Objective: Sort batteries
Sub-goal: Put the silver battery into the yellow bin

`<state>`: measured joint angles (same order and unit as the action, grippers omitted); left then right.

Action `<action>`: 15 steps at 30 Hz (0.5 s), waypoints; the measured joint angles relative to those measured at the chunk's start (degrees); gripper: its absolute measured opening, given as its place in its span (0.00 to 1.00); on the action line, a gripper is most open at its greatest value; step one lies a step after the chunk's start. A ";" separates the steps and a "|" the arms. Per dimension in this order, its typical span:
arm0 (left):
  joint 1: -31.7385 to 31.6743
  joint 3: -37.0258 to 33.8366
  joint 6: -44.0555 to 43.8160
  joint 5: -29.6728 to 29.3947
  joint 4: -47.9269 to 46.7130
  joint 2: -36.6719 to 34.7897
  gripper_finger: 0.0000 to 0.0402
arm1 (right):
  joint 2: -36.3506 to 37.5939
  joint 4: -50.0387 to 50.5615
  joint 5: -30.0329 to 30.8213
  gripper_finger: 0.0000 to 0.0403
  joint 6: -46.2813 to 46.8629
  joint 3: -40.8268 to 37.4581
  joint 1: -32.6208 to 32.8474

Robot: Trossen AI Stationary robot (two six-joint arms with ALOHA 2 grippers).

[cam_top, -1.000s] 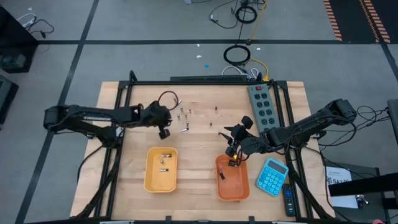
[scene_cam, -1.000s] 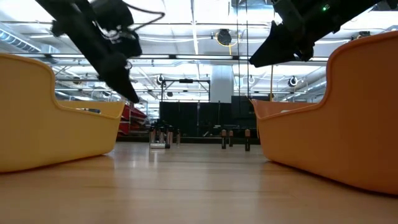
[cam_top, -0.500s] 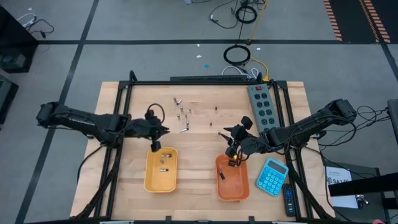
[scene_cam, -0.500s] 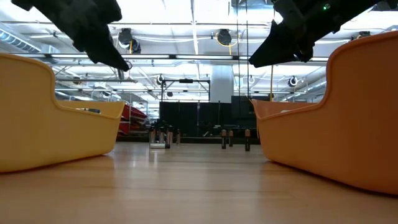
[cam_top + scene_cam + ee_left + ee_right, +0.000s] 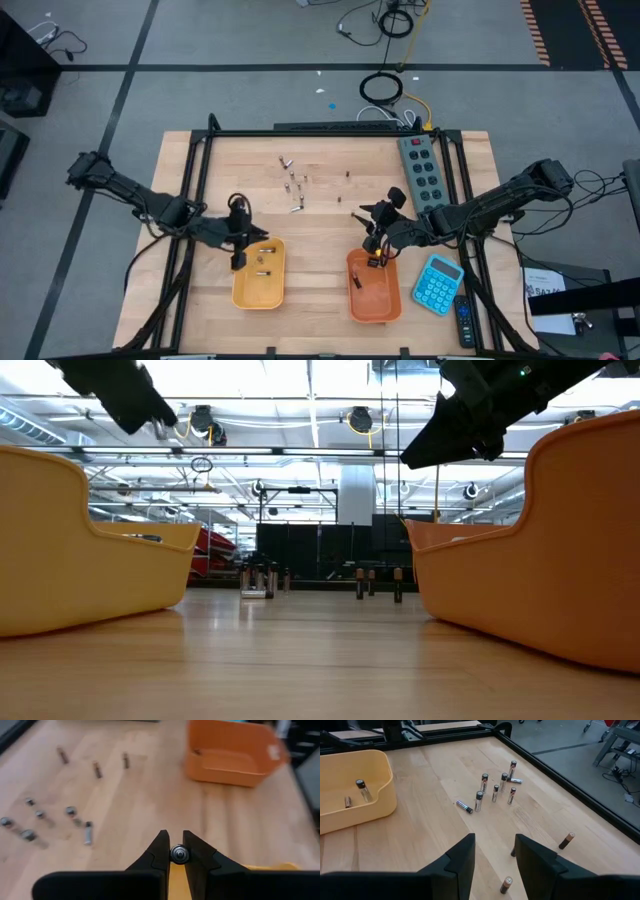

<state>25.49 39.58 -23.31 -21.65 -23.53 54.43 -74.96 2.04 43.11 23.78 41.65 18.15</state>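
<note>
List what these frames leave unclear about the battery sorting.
- Orange tray: its contents in the high view are too small to identify; the low view shows only its wall.
- Small silvery cylinder battery in the shut left gripper: seen end-on in the left wrist view, its length hidden.

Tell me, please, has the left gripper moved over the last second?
Yes. The left gripper, shut on a battery, has come away from the loose batteries toward the near edge and now sits at the yellow tray.

No legible txt, labels or nos. anywhere.
</note>
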 joint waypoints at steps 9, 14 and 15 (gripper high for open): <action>4.15 0.21 -1.94 12.45 -3.62 2.08 0.09 | 0.00 -0.53 0.02 0.32 -1.07 0.00 -0.54; 4.27 0.17 -2.96 13.97 -4.63 8.85 0.09 | 0.00 -0.63 0.02 0.32 -1.43 0.00 -0.59; 4.27 0.17 -2.89 14.23 -4.45 10.31 0.09 | 0.00 -0.61 0.01 0.32 -1.39 0.00 -0.59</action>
<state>29.76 39.75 -26.20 -7.42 -27.98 64.75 -74.96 1.43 43.13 22.39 41.65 17.56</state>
